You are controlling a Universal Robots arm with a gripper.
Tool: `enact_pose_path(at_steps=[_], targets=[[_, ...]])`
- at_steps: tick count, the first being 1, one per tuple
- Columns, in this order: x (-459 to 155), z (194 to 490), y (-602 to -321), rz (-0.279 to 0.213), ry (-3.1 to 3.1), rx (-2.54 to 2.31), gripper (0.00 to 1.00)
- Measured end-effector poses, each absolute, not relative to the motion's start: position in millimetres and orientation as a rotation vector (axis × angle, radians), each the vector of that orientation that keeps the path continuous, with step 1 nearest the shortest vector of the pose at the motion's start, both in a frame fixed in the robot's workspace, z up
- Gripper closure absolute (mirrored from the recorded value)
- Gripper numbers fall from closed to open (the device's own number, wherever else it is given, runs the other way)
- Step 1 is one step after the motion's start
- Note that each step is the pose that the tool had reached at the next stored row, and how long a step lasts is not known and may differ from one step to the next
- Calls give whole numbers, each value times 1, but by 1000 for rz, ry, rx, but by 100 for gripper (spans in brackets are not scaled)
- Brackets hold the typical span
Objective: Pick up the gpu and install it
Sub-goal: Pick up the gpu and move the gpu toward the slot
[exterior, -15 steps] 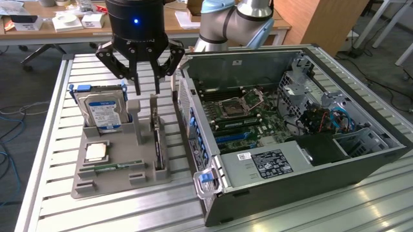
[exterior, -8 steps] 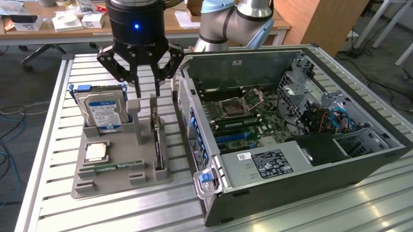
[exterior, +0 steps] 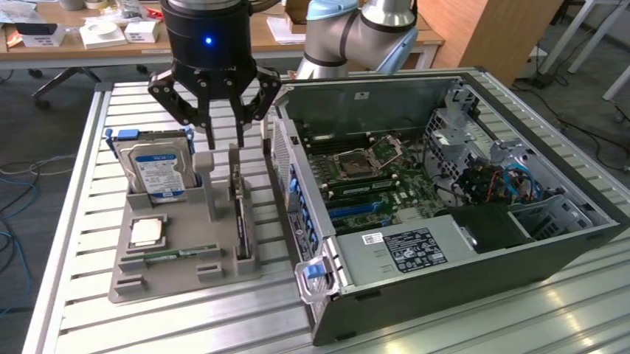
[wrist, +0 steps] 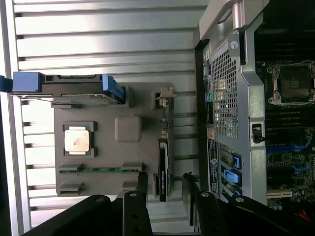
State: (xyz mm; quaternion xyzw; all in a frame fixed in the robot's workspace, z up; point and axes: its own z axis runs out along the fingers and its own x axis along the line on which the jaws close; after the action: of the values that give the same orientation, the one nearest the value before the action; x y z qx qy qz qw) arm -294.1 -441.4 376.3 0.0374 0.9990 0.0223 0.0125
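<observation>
My gripper [exterior: 224, 139] hangs with fingers apart over the gpu [exterior: 240, 214] standing on edge; looks light, stiff and fragile, so I'd pinch the top edge.

Edge-on and half sunk in the gray holder [exterior: 167, 258]: gpu [exterior: 239, 203], faces hidden. Too small to read: hard drive [exterior: 158, 173] label print. Cropped by the wrist view's edge: computer case [wrist: 231, 98], gripper [wrist: 165, 179] body.

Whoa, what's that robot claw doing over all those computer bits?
The robot arm's gripper hangs open just above the gpu, a thin dark card standing on edge in a grey holder. It holds nothing yet. Beside the holder, the computer case lies open, and the card is not in it.
</observation>
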Motion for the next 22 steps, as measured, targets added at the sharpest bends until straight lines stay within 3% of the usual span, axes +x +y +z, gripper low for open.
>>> enact_pose_path(at_steps=[22], targets=[[-294, 369, -441, 69, 3114, 117, 59]])
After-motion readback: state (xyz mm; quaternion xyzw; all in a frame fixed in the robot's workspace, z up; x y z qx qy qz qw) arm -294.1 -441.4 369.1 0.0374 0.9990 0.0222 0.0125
